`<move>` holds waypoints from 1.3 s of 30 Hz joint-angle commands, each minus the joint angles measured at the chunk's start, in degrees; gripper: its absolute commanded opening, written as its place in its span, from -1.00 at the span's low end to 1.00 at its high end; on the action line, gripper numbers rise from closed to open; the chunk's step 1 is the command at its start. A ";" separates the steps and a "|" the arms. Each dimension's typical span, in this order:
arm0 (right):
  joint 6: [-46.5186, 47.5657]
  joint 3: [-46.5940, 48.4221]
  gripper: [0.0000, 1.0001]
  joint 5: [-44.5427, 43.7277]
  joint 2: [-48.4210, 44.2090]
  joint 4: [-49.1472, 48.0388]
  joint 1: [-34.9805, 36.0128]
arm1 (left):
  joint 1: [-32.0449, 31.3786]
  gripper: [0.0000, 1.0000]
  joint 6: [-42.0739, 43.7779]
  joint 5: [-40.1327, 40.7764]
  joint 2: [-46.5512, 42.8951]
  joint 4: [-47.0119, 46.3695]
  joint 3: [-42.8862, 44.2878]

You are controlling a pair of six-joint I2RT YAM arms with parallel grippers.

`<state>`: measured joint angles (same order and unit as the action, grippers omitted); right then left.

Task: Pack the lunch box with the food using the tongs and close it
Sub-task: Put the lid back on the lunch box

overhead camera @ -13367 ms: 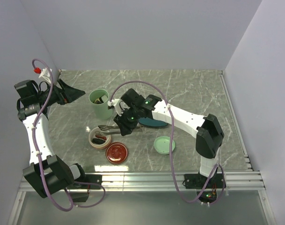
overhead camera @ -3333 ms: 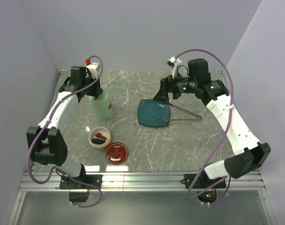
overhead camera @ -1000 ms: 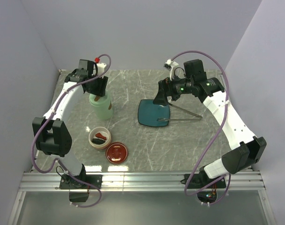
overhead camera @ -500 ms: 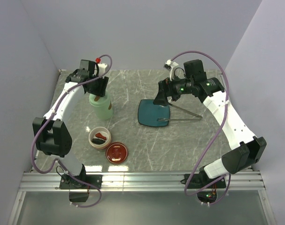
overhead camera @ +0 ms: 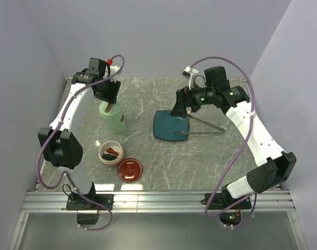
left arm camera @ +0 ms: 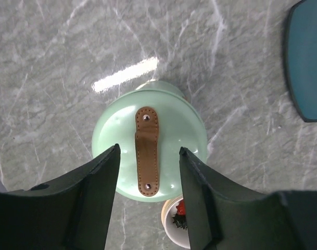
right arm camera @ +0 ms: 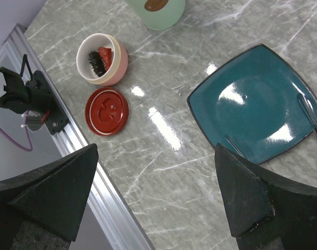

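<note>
The mint-green pot (overhead camera: 112, 119) of the lunch box stands at the left with its lid (left arm camera: 174, 130) on, a brown strap (left arm camera: 147, 151) across the top. My left gripper (overhead camera: 107, 95) hovers right over that lid, open, its fingers either side of the strap and holding nothing. The cream bowl (overhead camera: 111, 152) holds food: a red-and-dark piece (right arm camera: 99, 57). Its dark-red lid (overhead camera: 129, 170) lies beside it on the table. The tongs (overhead camera: 200, 132) lie across the plate's right edge. My right gripper (overhead camera: 181, 105) hangs wide open and empty above the plate's far side.
A dark teal square plate (overhead camera: 172, 125) sits mid-table with nothing on it but the tong tips (right arm camera: 233, 146). Grey walls close in the back and both sides. A metal rail (overhead camera: 158, 200) runs along the near edge by the arm bases.
The left wrist has come down and swung back a little over the closed pot. The right arm has risen and moved across. The plate, bowl and red lid have not moved.
</note>
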<state>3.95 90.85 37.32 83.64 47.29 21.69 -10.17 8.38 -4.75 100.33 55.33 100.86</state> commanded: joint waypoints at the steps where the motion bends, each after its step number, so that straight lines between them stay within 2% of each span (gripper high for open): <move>1: 0.36 1.53 0.99 0.30 -1.19 0.00 -0.25 | -0.20 0.09 1.28 -2.45 -1.72 2.41 3.29; 6: 0.19 1.52 0.99 0.91 -0.67 -0.18 -0.25 | -0.20 -0.07 1.81 -2.72 -2.86 1.54 -0.04; 17: 0.71 1.88 0.99 0.38 -0.67 0.79 -0.34 | -0.28 -0.21 3.75 -0.96 -0.05 -0.84 -13.49; 33: 1.33 1.44 0.99 0.38 -0.58 1.67 -0.34 | -0.28 -0.22 4.89 -1.31 -0.14 2.50 -14.55; 39: 2.03 1.09 0.99 0.38 -0.40 1.67 -0.33 | 0.77 0.01 4.28 -2.53 -2.68 0.31 -11.31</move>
<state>4.71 90.85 37.50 83.66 48.90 21.69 -9.98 11.77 -6.24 96.36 47.62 90.19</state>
